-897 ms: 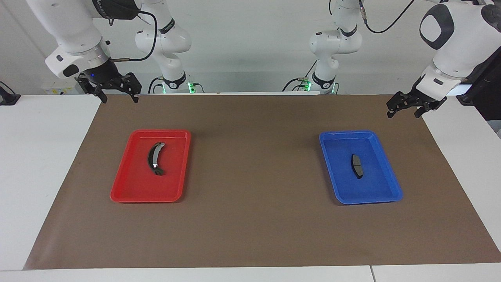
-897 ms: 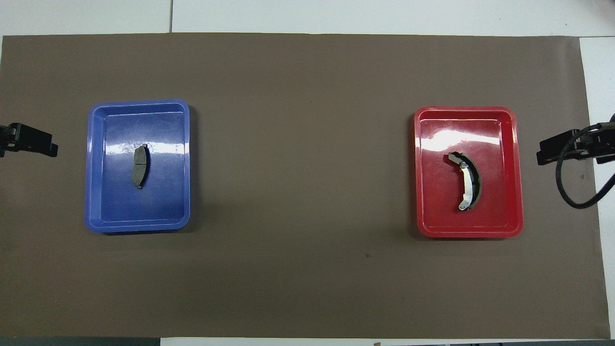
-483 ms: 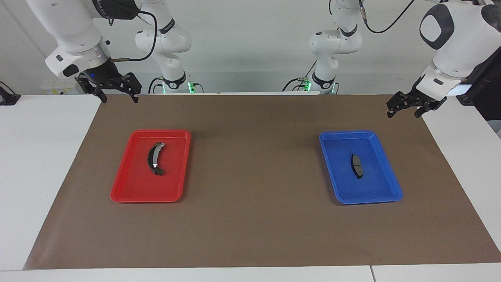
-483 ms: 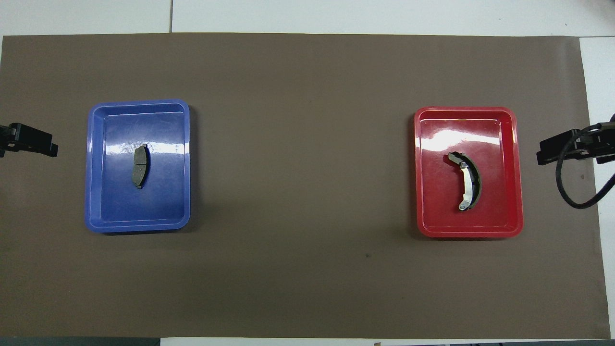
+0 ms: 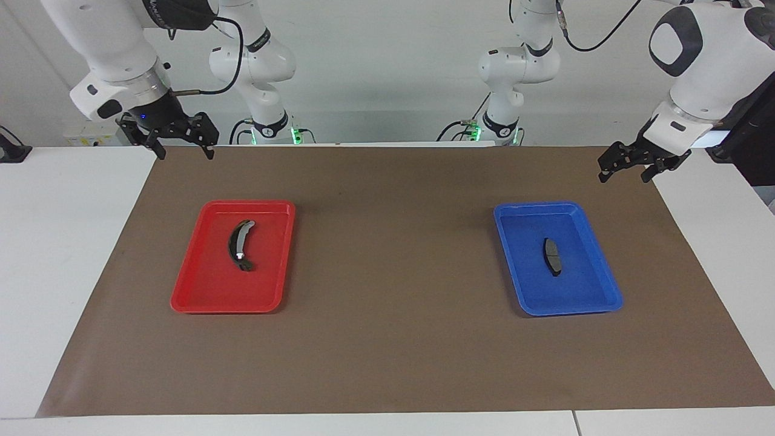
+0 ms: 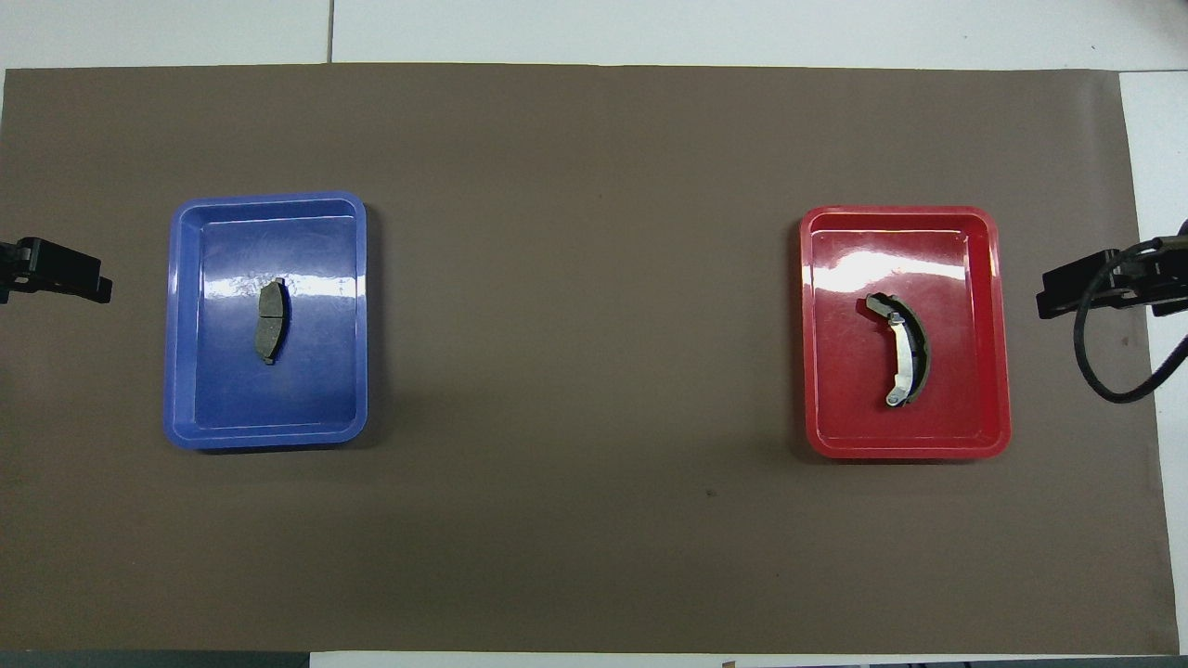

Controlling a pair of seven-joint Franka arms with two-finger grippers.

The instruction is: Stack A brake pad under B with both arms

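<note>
A wide brown mat [image 5: 387, 339] covers most of a white table [image 5: 66, 242]. On it sit two shallow plastic trays, well apart, one toward each end of the table.

There is one blue tray [image 5: 596, 300] toward the left arm's end. Lying flat in its middle is one brake pad [image 5: 551, 255], a short, dark grey, nearly straight oblong. It touches no wall of the tray.

There is one red tray [image 5: 200, 300] toward the right arm's end. In it lies one brake shoe [image 5: 240, 245], a longer black crescent with a shiny silver strip along its curve. It rests in the half of the tray nearer the robots, clear of the rim.

Two white robot arms rise from bases at the robots' edge of the table, each trailing black cable. The left gripper [image 5: 625, 170] hangs in the air by the middle of the mat's side edge at the left arm's end, not above the blue tray. Its two fingers stand apart and hold nothing. The right gripper [image 5: 184, 148] hangs by the middle of the mat's side edge at the right arm's end, not above the red tray. Its fingers are also spread wide and empty.

From overhead, only the tips of the two grippers show at the edges of the scene, the left gripper [image 6: 58, 274] beside the blue tray [image 6: 186, 427] and the right gripper [image 6: 1104, 283] beside the red tray [image 6: 821, 436]. The stretch of mat between the two trays is bare, and nothing covers the pad [image 6: 269, 320] or the shoe [image 6: 905, 357].
</note>
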